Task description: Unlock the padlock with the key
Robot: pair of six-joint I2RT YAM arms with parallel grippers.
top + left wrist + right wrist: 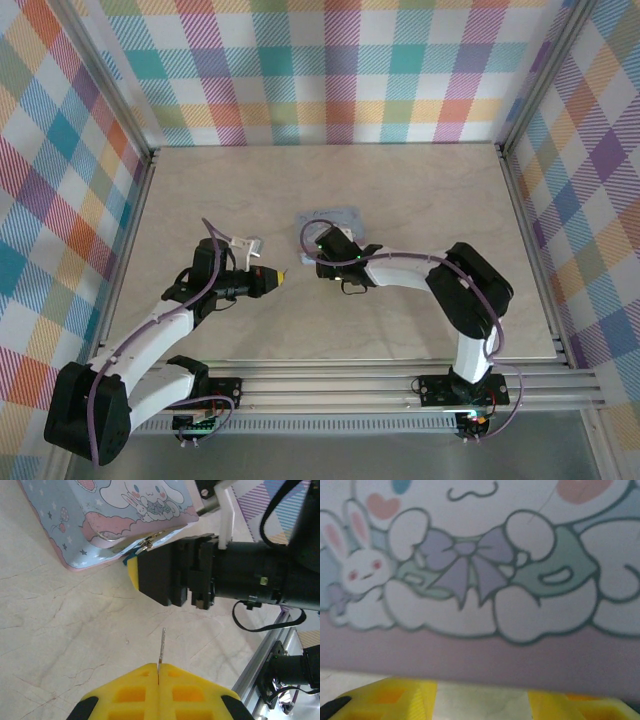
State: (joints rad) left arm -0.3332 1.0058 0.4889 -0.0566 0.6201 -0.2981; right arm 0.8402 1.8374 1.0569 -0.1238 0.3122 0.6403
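The left gripper (158, 669) has its jaws pressed together on the key (162, 647), and the thin blade sticks straight out ahead. The padlock (128, 556) sits at the tin's (75, 540) near edge. Only a bit of its teal body is seen, tucked behind one yellow finger of the right gripper (482, 702). That gripper is right at the tin, much nearer than the left one, with its fingers apart and nothing seen between them. From the key tip, in the left wrist view, the padlock lies ahead and off to the left, so the blade's axis points past it, at the right gripper's black body. Where the keyhole faces I cannot tell. I judge the key must shift toward the tin before it can go in.
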